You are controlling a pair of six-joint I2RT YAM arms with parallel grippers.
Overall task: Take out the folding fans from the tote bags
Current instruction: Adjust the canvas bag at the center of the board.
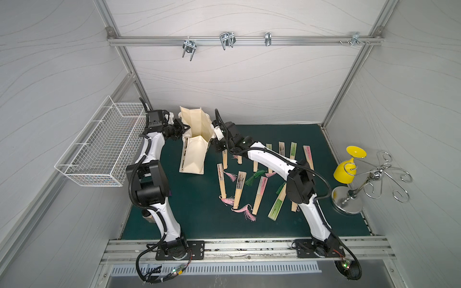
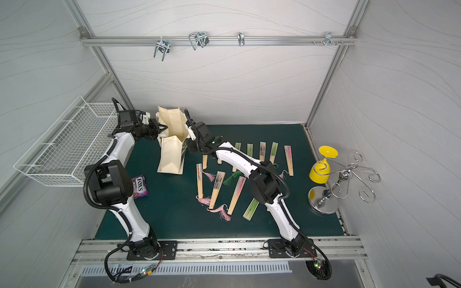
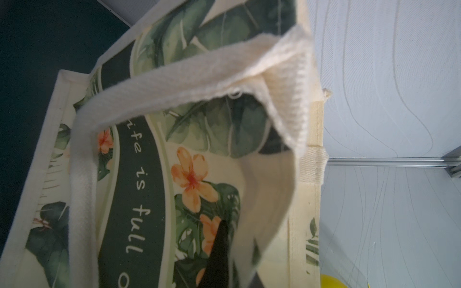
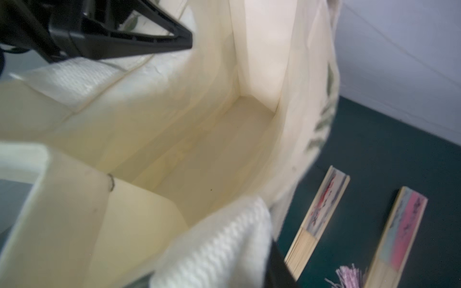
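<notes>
- Found tote bag [image 1: 193, 154] upright at back of green mat [image 1: 194, 217], mouth open, in both top views.
- Logged left gripper [image 1: 185, 128] at tote's left rim, jaws pressed together. In left wrist view, saw cream handle [image 3: 174, 82] looping down past one dark finger [image 3: 219, 249] and pinched there.
- Placed right gripper [image 1: 214, 144] at tote's right rim. In right wrist view, noted woven strap [image 4: 217, 249] lying against its one visible finger. Cannot tell whether pinched or only touching.
- Looked into tote through right wrist view: plain cream floor and walls in sight.
- Counted about a dozen folding fans [image 1: 240, 185], closed and flat on mat, right of tote, nearest one just beside it. One row towards back, looser row nearer front, several partly hidden under right arm.
- Noted pink and green tassels [image 1: 252, 178] spread among them.
- Recorded wire basket [image 1: 99, 149] on left wall, snack packet [image 2: 139, 185] on mat beside left arm, yellow cup [image 1: 345, 169] hung on chrome stand [image 1: 348, 200] at right.
</notes>
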